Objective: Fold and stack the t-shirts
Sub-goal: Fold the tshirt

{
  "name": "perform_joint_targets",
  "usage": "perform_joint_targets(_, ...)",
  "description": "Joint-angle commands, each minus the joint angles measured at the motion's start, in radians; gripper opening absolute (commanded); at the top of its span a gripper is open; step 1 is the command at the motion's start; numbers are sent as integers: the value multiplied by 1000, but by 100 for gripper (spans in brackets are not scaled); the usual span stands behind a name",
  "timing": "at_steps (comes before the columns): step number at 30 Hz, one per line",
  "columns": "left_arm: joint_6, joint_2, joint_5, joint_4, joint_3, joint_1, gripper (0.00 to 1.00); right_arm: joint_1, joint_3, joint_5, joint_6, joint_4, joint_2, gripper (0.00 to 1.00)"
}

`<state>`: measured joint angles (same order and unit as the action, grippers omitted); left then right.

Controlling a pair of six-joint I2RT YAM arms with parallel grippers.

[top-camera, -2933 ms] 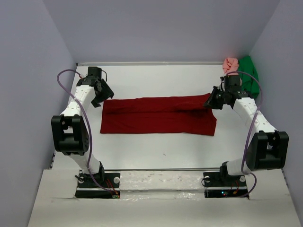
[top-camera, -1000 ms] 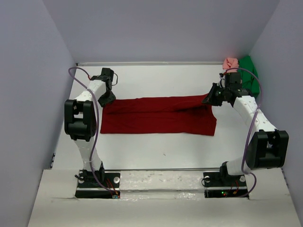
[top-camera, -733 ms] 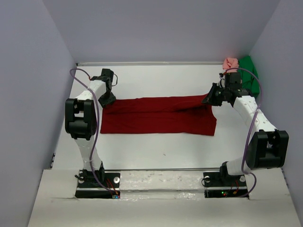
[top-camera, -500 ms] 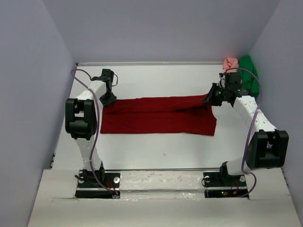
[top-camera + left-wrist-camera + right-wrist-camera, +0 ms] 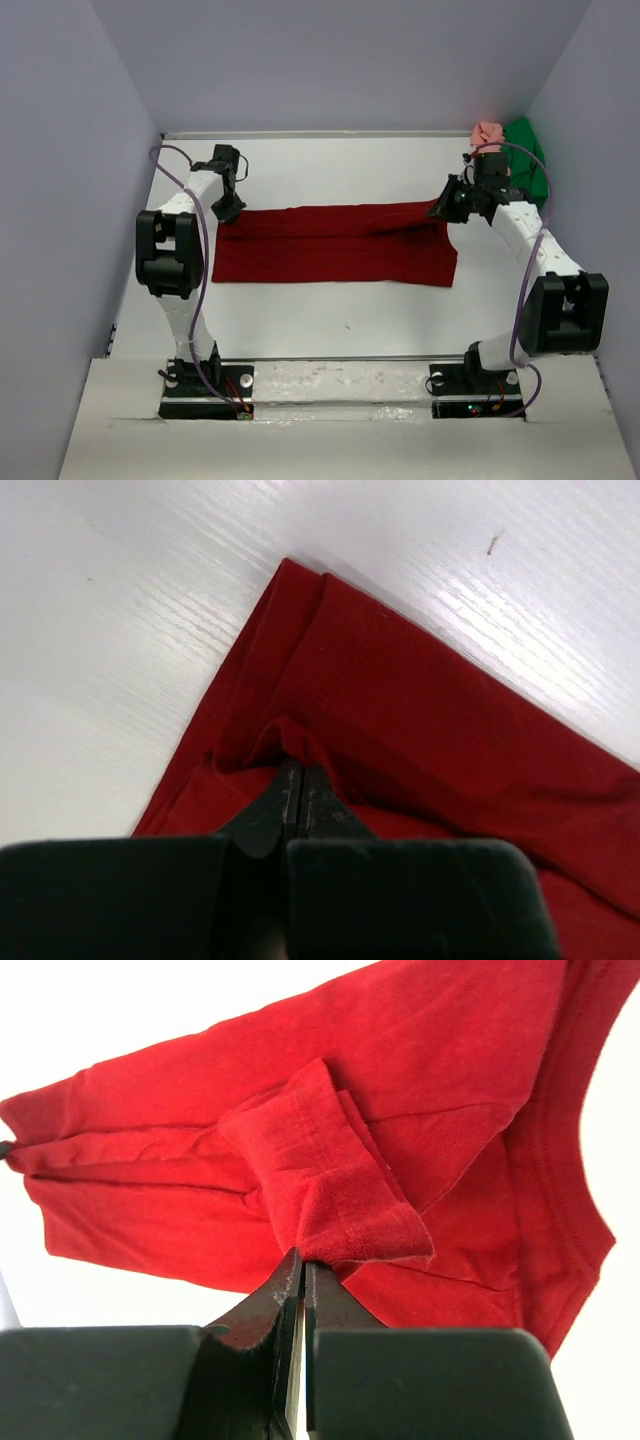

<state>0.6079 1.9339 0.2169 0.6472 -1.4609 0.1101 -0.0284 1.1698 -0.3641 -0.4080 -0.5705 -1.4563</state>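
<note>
Dark red t-shirt (image 5: 335, 245), partly folded, is pinched at both ends by left end effector (image 5: 228, 211) and right end effector (image 5: 442, 212); green t-shirt (image 5: 528, 160) and pink t-shirt (image 5: 488, 135) lie bunched upper right.

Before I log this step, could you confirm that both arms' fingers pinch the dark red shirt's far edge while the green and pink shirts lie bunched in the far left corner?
Not quite: the green shirt and pink shirt lie bunched in the far right corner, as the top view shows. The rest holds: the left fingers and right fingers both pinch the dark red shirt's far edge.
</note>
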Motion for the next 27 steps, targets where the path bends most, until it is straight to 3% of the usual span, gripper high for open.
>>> perform_joint_targets(1,-51,-179,42,2,-10,19,0,-15,68,92,34,34,-21,0)
perform_joint_targets(8,-147,-386,65,15,-156,80,0,-15,350,313,161,-8,-125,0)
perform_joint_targets(17,-269,-561,7,-9,-394,82,0,-15,1138,428,325,-262,-344,0)
perform_joint_targets(20,-313,-630,-34,-35,-429,83,0,-15,1254,421,347,-282,-311,0)
perform_joint_targets(27,-344,-826,-163,-148,-421,82,0,-15,1283,373,359,-264,3,0)
